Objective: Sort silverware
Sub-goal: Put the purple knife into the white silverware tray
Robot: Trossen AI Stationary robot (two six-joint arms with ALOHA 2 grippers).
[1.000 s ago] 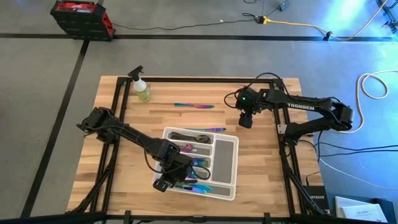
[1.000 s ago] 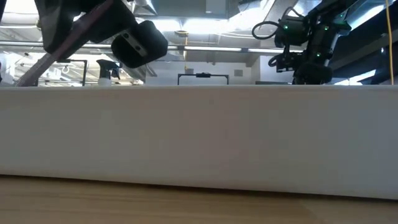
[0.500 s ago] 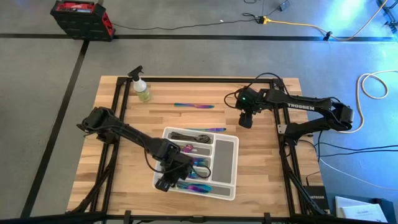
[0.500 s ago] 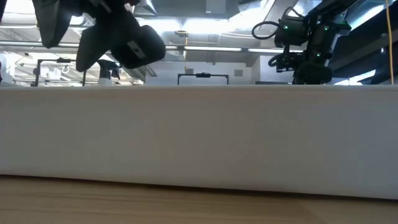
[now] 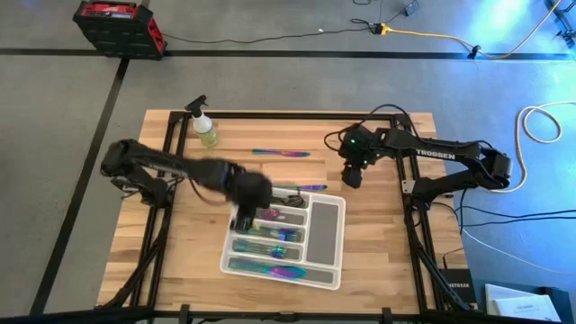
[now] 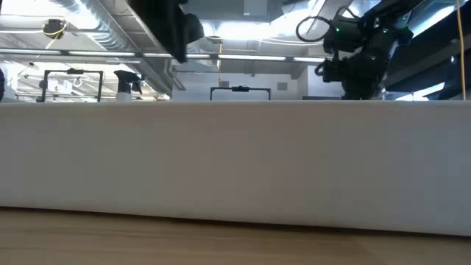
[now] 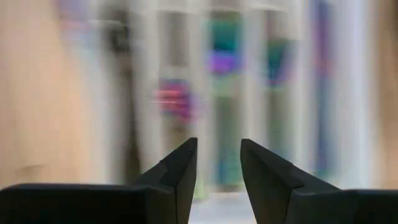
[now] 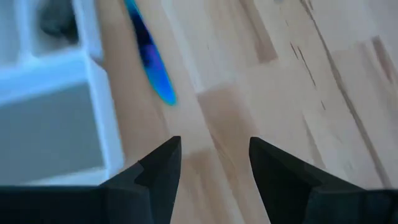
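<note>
Left end effector (image 5: 245, 209) over the far-left part of the tray (image 5: 335, 236), blurred in the high view; fingers parted and empty in the left wrist view, nothing between them. Directly below and ahead of it: sorted silverware (image 5: 270, 250) lying in the tray's long slots, rainbow-coloured pieces side by side, with dark pieces in the slot along the tray's far edge. Right end effector (image 5: 352, 177) hovering above bare desk (image 5: 378, 234), just beyond the tray's far right corner; fingers part open, holding nothing. Two loose pieces outside the tray. First: a blue piece (image 5: 308, 188) flat on the desk beside the tray's far edge, just to the inner side of the right end effector; also visible in the right wrist view (image 8: 149, 53) ahead of the fingers, next to the tray wall. Long axis roughly parallel to the tray's far edge. Second: a rainbow piece (image 5: 281, 153) farther out toward the spray bottle (image 5: 206, 129), long axis also across the desk. Judgement: right arm nearer to both loose pieces; blue piece the closest target, calling for a short sideways shift toward the tray and fingers set across the handle.
</note>
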